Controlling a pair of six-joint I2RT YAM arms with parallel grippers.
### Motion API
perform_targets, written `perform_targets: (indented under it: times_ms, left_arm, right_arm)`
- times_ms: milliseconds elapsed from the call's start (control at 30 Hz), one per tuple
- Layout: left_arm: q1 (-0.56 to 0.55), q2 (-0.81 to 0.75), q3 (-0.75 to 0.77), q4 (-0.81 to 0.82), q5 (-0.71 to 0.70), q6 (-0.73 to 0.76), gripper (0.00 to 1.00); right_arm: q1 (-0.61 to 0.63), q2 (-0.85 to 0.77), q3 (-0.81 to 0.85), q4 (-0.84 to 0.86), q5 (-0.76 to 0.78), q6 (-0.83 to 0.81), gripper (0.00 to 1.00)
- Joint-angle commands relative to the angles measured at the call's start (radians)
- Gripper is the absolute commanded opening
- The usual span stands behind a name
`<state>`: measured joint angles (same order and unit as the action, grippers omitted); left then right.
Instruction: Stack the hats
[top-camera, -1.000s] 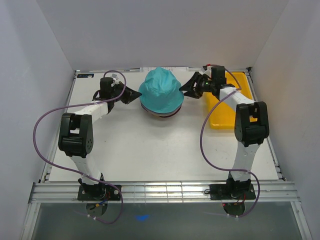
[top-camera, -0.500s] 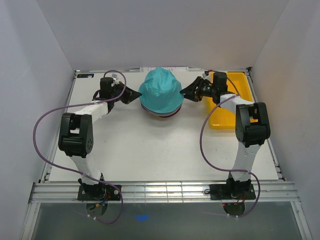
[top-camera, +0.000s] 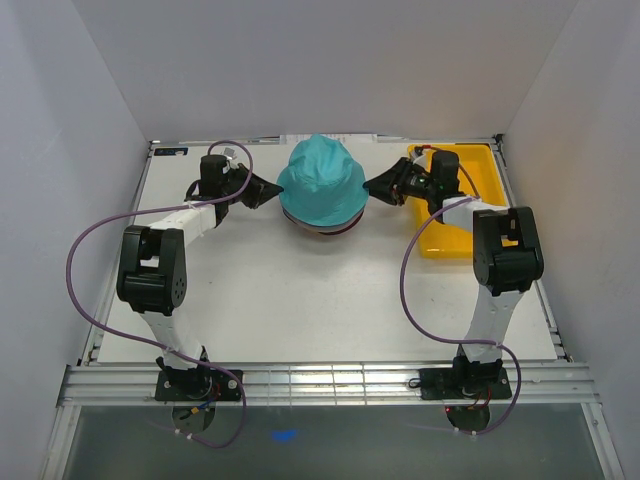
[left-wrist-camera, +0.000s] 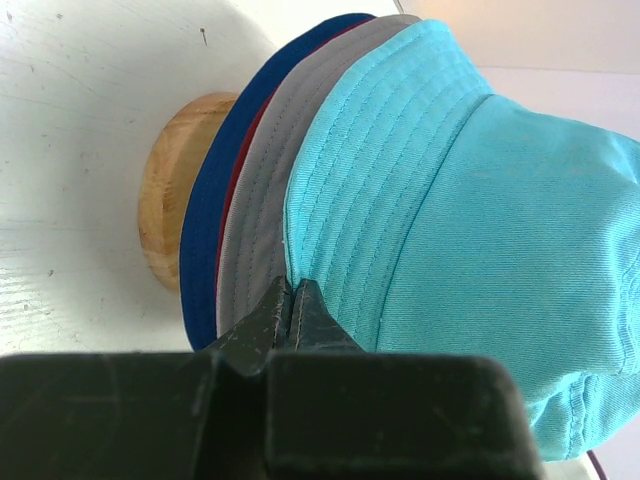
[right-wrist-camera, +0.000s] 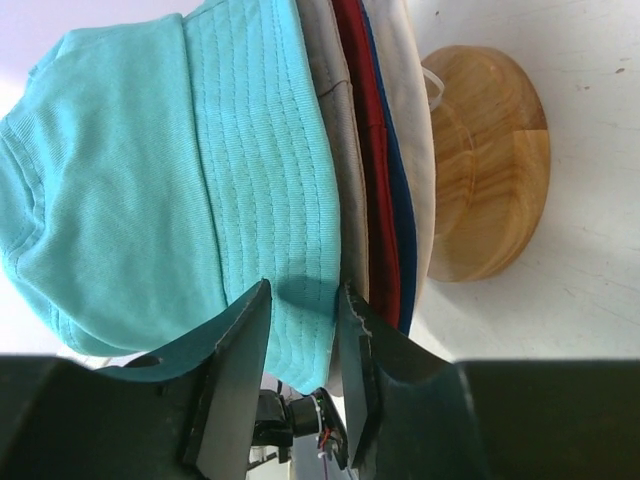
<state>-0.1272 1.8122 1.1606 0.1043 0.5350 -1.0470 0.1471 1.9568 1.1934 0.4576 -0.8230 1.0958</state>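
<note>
At the back of the table (top-camera: 300, 300), the left gripper (top-camera: 262, 192) meets the teal hat (top-camera: 320, 180) at its brim edge, fingers together, whether on cloth I cannot tell; the teal hat caps the grey hat (left-wrist-camera: 262, 210), red hat (right-wrist-camera: 360, 120) and blue hat (left-wrist-camera: 205, 230) on the wooden stand (left-wrist-camera: 165, 205); the right gripper (top-camera: 375, 188) straddles the opposite brim, fingers apart, seemingly to seat it evenly.

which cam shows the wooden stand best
Right wrist: the stand shows its round wooden base, partly behind the hats. Left wrist catches only an edge; in the top view the hats cover it.

table (top-camera: 300, 300) — white | wooden stand (right-wrist-camera: 490, 150) at centre-back | yellow tray (top-camera: 440, 244) at back right
</note>
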Motion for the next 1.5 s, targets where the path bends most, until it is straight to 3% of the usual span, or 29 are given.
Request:
perform_targets:
  times_ms: [0, 167, 433, 800, 967, 1467]
  left_arm:
    - [0.006, -0.007, 0.022, -0.038, -0.029, 0.03, 0.0]
    - [0.006, -0.007, 0.022, -0.043, -0.029, 0.036, 0.0]
    - [0.006, -0.005, 0.019, -0.048, -0.036, 0.044, 0.0]
    - [0.012, 0.021, 0.024, -0.089, -0.069, 0.07, 0.0]
    - [0.014, 0.041, 0.01, -0.087, -0.073, 0.074, 0.0]
    - [0.018, 0.076, 0.011, -0.1, -0.082, 0.116, 0.0]
  right_arm:
    - [-0.003, -0.061, -0.023, 0.119, -0.031, 0.044, 0.4]
    - [-0.004, -0.055, -0.049, 0.177, -0.038, 0.082, 0.34]
    - [-0.004, -0.026, -0.04, 0.202, -0.035, 0.098, 0.09]
    - [-0.006, -0.004, 0.049, -0.261, 0.122, -0.209, 0.08]
    - [-0.006, 0.019, 0.089, -0.382, 0.189, -0.31, 0.08]
    - [-0.007, 0.06, 0.097, -0.456, 0.24, -0.387, 0.08]
